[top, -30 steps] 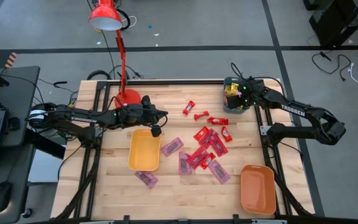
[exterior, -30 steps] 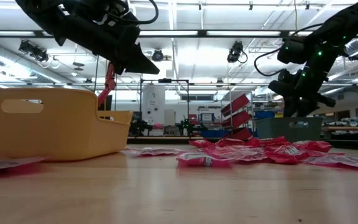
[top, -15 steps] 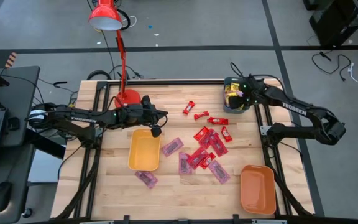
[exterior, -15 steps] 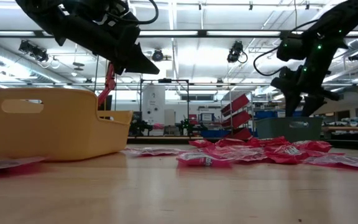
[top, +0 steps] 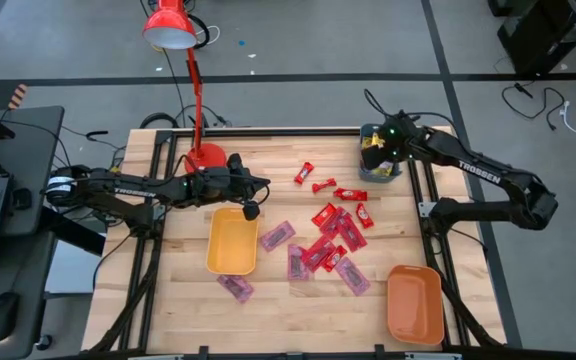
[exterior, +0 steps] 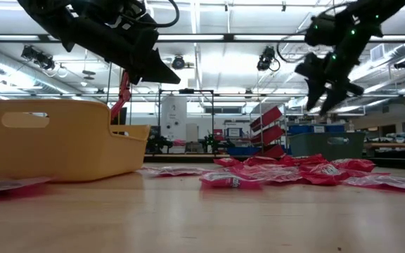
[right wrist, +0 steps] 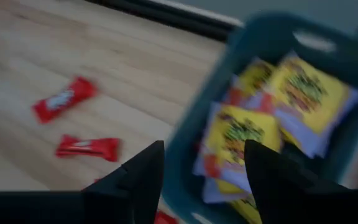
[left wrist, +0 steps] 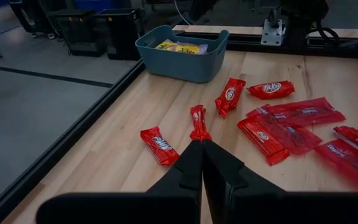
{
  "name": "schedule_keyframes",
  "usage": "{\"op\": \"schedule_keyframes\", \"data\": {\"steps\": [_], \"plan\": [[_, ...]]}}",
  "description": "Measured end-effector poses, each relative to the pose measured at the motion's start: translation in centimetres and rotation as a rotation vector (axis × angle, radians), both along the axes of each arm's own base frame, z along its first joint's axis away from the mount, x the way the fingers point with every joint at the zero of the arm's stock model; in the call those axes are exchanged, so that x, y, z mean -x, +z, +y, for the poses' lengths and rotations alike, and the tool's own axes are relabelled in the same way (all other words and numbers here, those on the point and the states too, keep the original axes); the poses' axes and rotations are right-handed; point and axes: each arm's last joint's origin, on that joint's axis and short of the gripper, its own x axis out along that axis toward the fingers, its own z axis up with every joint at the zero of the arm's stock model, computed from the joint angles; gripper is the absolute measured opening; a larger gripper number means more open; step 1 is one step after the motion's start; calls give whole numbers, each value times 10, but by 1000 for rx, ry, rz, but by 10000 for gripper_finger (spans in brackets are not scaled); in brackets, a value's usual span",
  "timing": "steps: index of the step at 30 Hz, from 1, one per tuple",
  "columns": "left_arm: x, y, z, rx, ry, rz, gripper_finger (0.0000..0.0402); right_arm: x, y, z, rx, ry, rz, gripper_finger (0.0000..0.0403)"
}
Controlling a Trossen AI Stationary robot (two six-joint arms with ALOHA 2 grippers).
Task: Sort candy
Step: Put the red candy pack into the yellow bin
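Red-wrapped candy (top: 333, 230) lies loose at the table's middle, with pinkish-purple packets (top: 276, 236) among and beside it. Yellow packets (right wrist: 291, 87) lie in the teal tray (top: 380, 168) at the far right. My right gripper (right wrist: 204, 168) hangs open above that tray with nothing between its fingers; the low view shows the right gripper (exterior: 332, 105) well clear of the tray. My left gripper (left wrist: 201, 144) is shut and empty. It hovers over the far right corner of the yellow-orange tray (top: 232, 241), pointing toward the red candy (left wrist: 197, 121).
An orange tray (top: 414, 305) sits at the near right corner. A red desk lamp stands with its base (top: 204, 155) at the far left, behind my left arm. One purple packet (top: 234, 287) lies near the front, below the yellow-orange tray.
My right gripper has risen from just above the teal tray to well over it, shifting a little toward the table's far edge, and its fingers have spread wider. The yellow packets stay in the tray.
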Motion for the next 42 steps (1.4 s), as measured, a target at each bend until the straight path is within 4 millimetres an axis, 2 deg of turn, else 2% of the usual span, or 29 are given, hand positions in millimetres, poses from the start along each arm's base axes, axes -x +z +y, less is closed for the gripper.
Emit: {"op": "schedule_keyframes", "data": {"steps": [5,11,15,23,28,36,42], "plan": [[0,0,0,-1,0,6,15,-19,16,14,105,217,2,197],[0,-1,0,-3,-2,16,15,-42,17,49,215,583,67,190],[1,-3,0,-1,-2,36,15,-52,19,69,257,721,56,190],[1,-3,-1,2,-11,40,15,-67,26,94,287,784,-75,186],[0,-4,-3,19,-114,43,15,-82,23,107,304,839,-125,185],[2,-8,-6,28,-182,93,15,-112,-2,121,292,898,-81,182],[4,-13,-6,34,-185,154,15,-126,-27,129,230,936,5,181]]}}
